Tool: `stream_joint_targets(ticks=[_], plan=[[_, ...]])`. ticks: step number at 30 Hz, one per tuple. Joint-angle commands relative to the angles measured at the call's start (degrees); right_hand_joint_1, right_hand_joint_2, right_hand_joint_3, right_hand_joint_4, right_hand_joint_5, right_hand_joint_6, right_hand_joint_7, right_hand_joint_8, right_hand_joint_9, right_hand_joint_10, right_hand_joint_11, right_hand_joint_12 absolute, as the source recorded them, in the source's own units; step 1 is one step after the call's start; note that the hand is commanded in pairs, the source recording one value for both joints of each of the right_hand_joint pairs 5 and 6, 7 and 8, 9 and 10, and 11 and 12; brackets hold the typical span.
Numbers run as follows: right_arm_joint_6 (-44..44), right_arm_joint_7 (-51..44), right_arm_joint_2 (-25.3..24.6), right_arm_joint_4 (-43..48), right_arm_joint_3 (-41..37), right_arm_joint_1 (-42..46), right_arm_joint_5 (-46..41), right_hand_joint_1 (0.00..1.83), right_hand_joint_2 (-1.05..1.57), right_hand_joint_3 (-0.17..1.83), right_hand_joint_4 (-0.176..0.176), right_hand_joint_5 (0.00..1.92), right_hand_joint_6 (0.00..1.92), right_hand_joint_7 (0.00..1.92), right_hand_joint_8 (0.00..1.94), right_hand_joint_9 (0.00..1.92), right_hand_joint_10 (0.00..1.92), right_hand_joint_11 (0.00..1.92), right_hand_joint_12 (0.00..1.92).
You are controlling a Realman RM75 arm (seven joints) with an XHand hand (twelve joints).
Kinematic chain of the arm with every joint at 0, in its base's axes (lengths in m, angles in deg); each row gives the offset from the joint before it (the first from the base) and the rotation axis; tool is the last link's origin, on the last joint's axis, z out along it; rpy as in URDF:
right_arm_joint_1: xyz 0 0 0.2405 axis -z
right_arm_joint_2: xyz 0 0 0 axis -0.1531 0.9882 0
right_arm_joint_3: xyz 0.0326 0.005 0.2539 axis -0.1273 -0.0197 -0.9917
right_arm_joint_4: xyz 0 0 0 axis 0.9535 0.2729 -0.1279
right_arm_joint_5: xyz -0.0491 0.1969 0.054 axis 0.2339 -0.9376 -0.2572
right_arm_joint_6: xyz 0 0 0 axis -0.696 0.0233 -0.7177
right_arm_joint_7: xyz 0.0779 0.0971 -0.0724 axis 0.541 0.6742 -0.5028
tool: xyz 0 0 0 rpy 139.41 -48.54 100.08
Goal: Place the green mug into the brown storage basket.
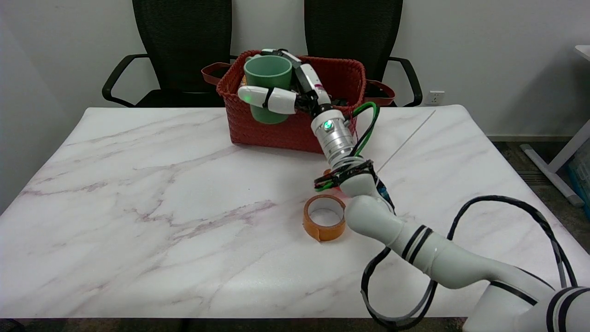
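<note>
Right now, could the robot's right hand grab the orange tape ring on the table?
Probably not yet. The right hand is full: it grips the green mug, held up at the brown basket. The tape ring lies uncovered on the table beside the arm, so once the mug is let go, it looks reachable.

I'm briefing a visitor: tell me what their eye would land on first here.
First the green mug, upright, held by the right hand in front of the red-brown basket at the table's far side. Next the orange tape roll lying on the marble table, beside the white arm.
</note>
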Motion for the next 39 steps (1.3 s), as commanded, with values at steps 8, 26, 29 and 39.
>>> stream_joint_targets(ticks=[8,26,29,39], plan=[[-5.57,0.31,-4.07,-26.80,-0.06,-18.54,2.76,0.98,0.63,-0.17,0.000,0.43,0.43,0.95,0.95,0.77,0.77,0.41,0.41],[-7.65,-0.53,-7.51,-49.73,-0.06,-29.89,8.98,0.89,0.77,-0.17,0.000,0.52,0.52,0.97,0.97,0.74,0.74,0.38,0.38],[-7.48,-5.18,-7.12,-50.23,-0.06,-30.18,9.59,0.89,0.79,-0.17,0.000,0.52,0.52,0.98,0.98,0.75,0.75,0.40,0.40],[-7.17,-19.29,-6.80,-49.67,-0.06,-29.94,13.11,0.89,0.78,-0.17,0.000,0.51,0.51,0.96,0.96,0.72,0.72,0.38,0.38]])
